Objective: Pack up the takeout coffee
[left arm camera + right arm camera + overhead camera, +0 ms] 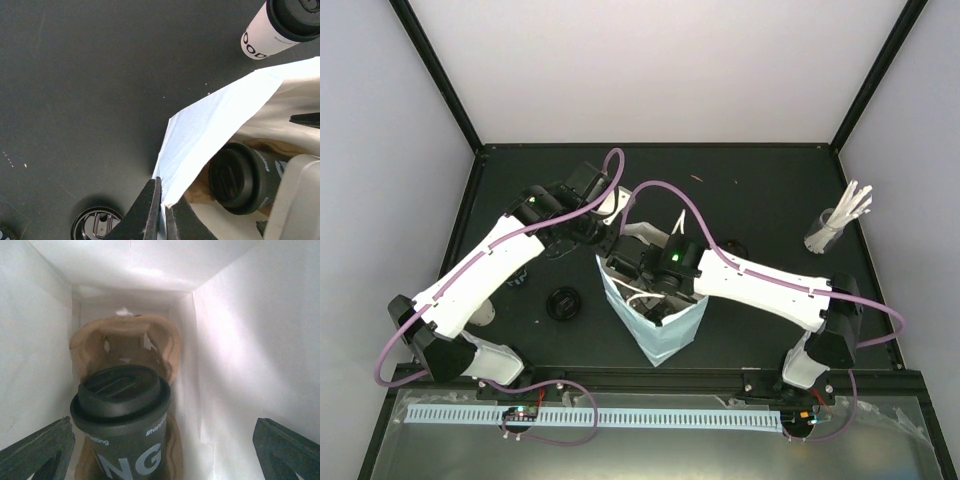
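Takeout coffee cup (120,415) sits in its pulp carrier (125,337) inside the blue bag (200,125); right fingers (287,447) stand apart either side, left fingers (146,210) pinch the bag's rim. We would lift straight out, clear of the paper. A second cup (272,30) waits on the black tabletop (75,75), white walls (620,60) around.

- The dark cup (122,432) in the bag (235,340) bears large pale letters "NG" low on its side.
- Just under its lid, at the right, small pale print reads "#happ", cut off by the cup's curve.
- At the left, a small pale word ends in "king".
- The cream cup (265,37) bears black letters near its base, seemingly "OOD".
- The fine print beside them is too small to read.
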